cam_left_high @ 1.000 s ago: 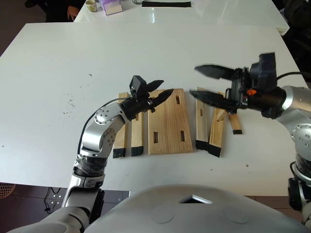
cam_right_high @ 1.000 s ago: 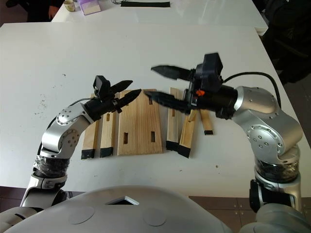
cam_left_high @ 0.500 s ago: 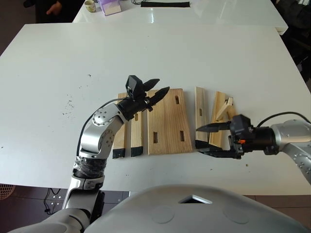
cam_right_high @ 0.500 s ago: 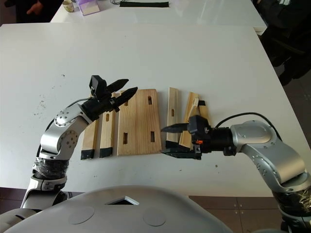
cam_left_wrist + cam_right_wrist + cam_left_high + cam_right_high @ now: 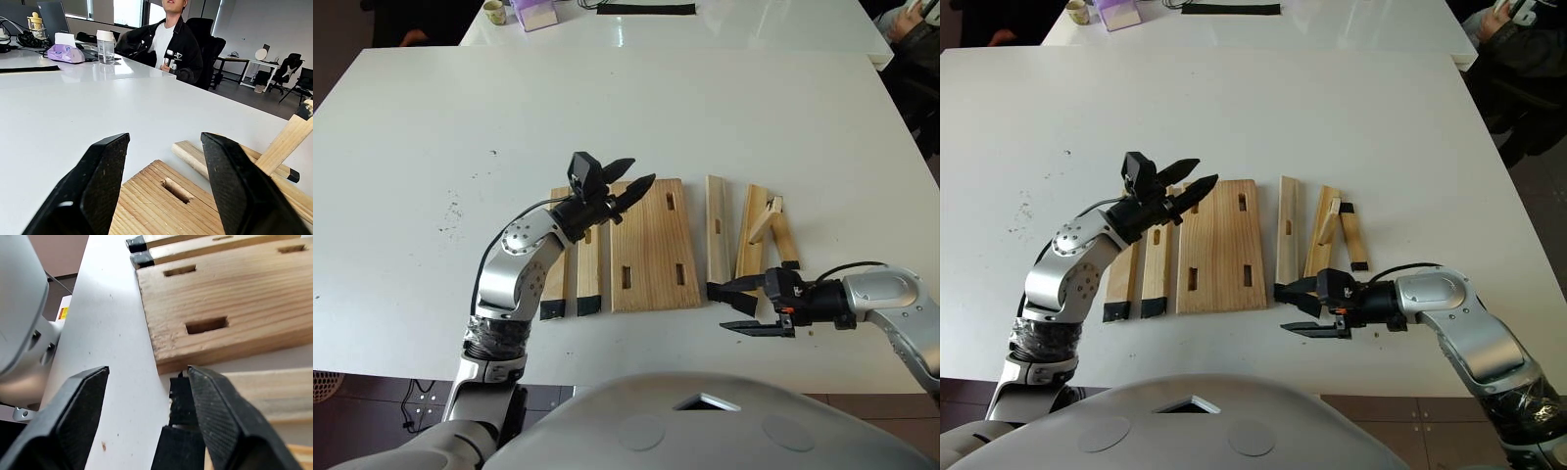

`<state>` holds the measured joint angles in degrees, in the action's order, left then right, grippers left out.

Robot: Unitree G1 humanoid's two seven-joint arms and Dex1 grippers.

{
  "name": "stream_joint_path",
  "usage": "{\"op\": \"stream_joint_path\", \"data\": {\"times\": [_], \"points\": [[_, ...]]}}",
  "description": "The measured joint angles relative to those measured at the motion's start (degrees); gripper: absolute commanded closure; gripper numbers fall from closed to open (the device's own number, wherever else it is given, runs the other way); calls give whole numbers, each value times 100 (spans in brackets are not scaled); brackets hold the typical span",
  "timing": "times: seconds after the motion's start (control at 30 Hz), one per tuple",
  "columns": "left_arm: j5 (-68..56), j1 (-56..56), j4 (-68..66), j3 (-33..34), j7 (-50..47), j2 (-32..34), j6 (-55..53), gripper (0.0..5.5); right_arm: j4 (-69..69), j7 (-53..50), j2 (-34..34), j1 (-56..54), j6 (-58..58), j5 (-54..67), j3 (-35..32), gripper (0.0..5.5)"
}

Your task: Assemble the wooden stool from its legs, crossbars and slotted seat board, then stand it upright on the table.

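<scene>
The slotted seat board (image 5: 651,245) lies flat mid-table. Two legs (image 5: 576,269) with black ends lie along its left side. On its right lie two more legs (image 5: 732,245), with a crossbar (image 5: 765,221) standing up out of the slot of one of them and another crossbar (image 5: 787,251) flat beside them. My left gripper (image 5: 641,173) hovers open over the board's far left corner; in the left wrist view the left gripper (image 5: 164,142) straddles a slot (image 5: 176,190). My right gripper (image 5: 719,307) is open, low at the black near ends of the right legs; the right wrist view shows the right gripper (image 5: 149,372) by the board's near corner (image 5: 161,360).
The table's front edge (image 5: 636,367) runs just behind my right gripper. A second table (image 5: 705,24) at the back carries a cup (image 5: 495,11), a purple box (image 5: 537,14) and a black strip (image 5: 646,9). Small dark specks (image 5: 452,211) mark the tabletop at left.
My right arm has swung down from above the right legs toward the table's front edge, staying open. The left gripper has barely shifted.
</scene>
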<state>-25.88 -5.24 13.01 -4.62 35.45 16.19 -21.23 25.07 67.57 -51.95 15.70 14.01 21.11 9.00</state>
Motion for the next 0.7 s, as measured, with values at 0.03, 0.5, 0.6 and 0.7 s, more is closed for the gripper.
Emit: {"op": "stream_joint_path", "data": {"times": [0.03,0.5,0.6,0.7], "points": [[1,0,-1,2,0,-4,3,278,-44,13,-1,20,-45,-27,0,255],[5,-2,-51,18,-28,-37,113,278,-1087,212,-172,-284,-776,-574,-114,255],[5,1,-51,18,-45,-50,134,278,-1260,248,-241,-384,-946,-666,-144,255],[6,2,-51,18,-59,-86,180,278,-1305,305,-266,-432,-962,-703,-162,255]]}}
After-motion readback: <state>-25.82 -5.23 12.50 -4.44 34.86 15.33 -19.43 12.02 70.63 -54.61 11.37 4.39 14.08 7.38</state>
